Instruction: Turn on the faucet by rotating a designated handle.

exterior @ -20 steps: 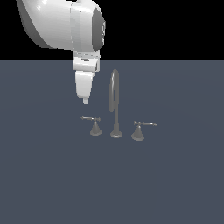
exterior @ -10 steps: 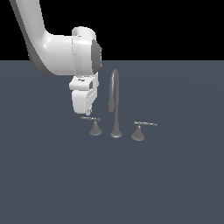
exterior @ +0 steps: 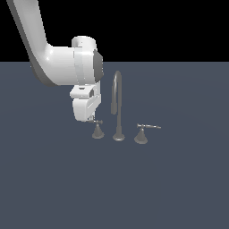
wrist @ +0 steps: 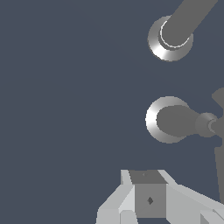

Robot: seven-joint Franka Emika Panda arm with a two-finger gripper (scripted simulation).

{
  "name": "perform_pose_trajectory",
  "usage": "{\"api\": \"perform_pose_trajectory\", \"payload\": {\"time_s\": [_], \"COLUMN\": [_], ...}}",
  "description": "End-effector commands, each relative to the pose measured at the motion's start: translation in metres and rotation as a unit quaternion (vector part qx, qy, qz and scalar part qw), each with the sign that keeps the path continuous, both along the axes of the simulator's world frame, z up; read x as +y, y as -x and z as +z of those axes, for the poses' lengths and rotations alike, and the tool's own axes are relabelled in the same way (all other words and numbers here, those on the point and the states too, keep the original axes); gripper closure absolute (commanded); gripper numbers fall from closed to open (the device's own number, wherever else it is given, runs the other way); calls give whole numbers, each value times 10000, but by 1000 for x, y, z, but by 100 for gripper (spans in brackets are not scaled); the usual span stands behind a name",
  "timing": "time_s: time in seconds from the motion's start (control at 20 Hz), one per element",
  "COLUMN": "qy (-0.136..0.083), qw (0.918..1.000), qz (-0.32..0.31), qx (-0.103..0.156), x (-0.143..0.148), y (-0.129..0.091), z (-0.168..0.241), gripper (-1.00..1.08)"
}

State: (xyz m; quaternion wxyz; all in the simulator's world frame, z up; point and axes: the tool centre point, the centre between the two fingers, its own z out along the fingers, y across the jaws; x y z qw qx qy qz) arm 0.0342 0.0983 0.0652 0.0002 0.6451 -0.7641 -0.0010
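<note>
Keep the pincer [exterior: 91,120], whose jaw state cannot be told, level against the handle [exterior: 97,122] left of centre, then sweep sideways.

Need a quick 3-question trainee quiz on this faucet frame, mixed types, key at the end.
1. True or false: the pincer is at the handle on the exterior view's right of the gooseneck spout.
2. How many lever handles does the faucet have?
3. The twin handle's rod points toward the exterior view's: A) left B) right

Key: 1 false, it is at the handle on the left; 2 two; 3 B
</note>
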Motion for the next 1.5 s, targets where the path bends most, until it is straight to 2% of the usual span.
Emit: {"api": "perform_pose_trajectory", "payload": {"time_s": [0.0,0.1,0.65,0.7,0.75,1.45], "qy": [6,4,6,6,11,7], "qw": [10000,10000,10000,10000,10000,10000], "qz": [-15,-9,-15,-15,-22,-15], "qx": [-7,-4,-7,-7,-79,-14], "x": [0,0,23,23,20,17], "y": [0,0,34,34,25,73], "z": [0,0,0,0,2,0], "gripper": [108,108,108,108,108,108]}}
